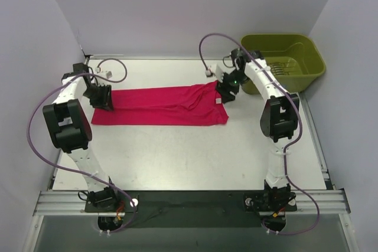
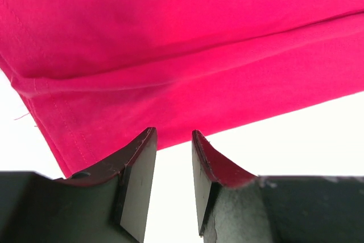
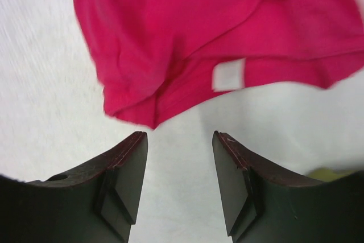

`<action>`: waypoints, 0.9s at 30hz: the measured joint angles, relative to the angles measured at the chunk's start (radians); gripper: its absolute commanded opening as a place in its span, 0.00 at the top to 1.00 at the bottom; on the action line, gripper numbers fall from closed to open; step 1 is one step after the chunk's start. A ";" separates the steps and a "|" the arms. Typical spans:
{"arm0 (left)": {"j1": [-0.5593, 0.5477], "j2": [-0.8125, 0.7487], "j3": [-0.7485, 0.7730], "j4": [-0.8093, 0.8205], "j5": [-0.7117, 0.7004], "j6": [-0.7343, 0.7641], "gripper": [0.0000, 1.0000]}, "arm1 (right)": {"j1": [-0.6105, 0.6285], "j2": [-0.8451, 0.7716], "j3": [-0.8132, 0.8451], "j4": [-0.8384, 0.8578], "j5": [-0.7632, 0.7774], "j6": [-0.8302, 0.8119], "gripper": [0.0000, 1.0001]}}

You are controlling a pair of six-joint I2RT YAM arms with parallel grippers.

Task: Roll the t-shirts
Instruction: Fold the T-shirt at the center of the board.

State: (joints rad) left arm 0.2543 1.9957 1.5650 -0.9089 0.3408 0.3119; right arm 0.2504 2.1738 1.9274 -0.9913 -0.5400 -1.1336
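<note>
The magenta-red t-shirt (image 1: 159, 105) lies folded into a long flat strip across the white table. My left gripper (image 1: 101, 100) is open and empty over the strip's left end; in the left wrist view (image 2: 173, 135) its tips are at the shirt's (image 2: 170, 55) folded hem edge. My right gripper (image 1: 225, 94) is open and empty at the strip's right end. In the right wrist view (image 3: 179, 138) it hovers over bare table just short of the shirt's (image 3: 187, 32) wrinkled collar end, where the white neck label (image 3: 228, 75) shows.
An olive-green plastic bin (image 1: 307, 63) stands at the back right corner, close behind the right arm. Purple cables loop over both arms. White walls close in the table at the left, back and right.
</note>
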 measured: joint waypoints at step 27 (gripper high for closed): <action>-0.453 0.014 0.142 0.461 0.217 -0.052 0.44 | 0.106 0.276 0.274 0.355 0.023 0.142 0.48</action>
State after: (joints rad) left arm -0.1989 2.0102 1.7069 -0.4480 0.5575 0.2596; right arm 0.3565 2.4500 2.2017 -0.6365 -0.5167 -0.9920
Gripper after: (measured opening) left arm 0.554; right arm 0.549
